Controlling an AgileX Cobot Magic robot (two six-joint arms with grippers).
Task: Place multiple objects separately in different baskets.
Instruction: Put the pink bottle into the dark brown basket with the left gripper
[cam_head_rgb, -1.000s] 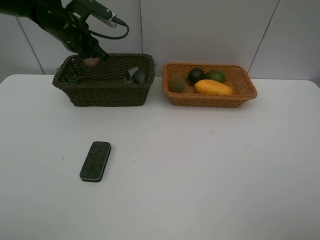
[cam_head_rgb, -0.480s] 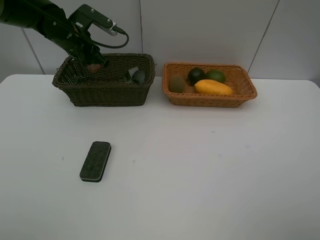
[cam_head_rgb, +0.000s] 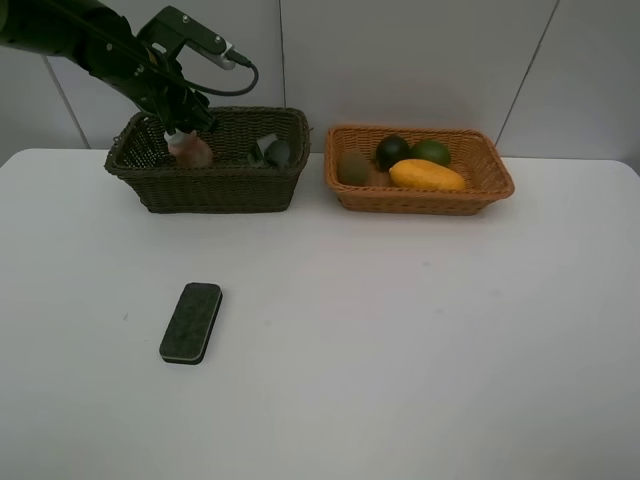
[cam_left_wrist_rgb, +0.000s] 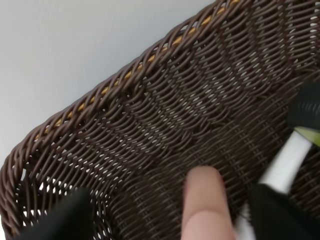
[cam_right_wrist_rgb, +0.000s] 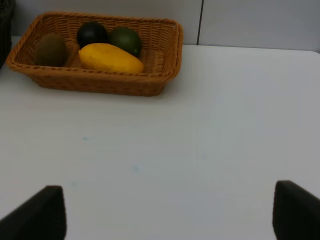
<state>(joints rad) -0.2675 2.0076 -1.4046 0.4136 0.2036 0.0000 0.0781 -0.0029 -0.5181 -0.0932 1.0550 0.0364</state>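
I see the pink bottle (cam_head_rgb: 190, 150) tilted inside the dark basket (cam_head_rgb: 210, 185) at my ten o'clock, dark green bottle (cam_head_rgb: 278, 152) alongside. The orange basket (cam_head_rgb: 420, 195) at one o'clock holds mango (cam_head_rgb: 427, 175), kiwi (cam_head_rgb: 353, 167), lime (cam_head_rgb: 432, 151), mangosteen (cam_head_rgb: 392, 150). The black eraser (cam_head_rgb: 190, 322) lies flat on the table at eight o'clock.

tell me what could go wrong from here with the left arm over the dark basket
The pink bottle looks just let go between the open left end effector tips; lifting out carelessly could snag it or the dark basket rim. The black eraser lies flat on the table, so gripping it may slip.
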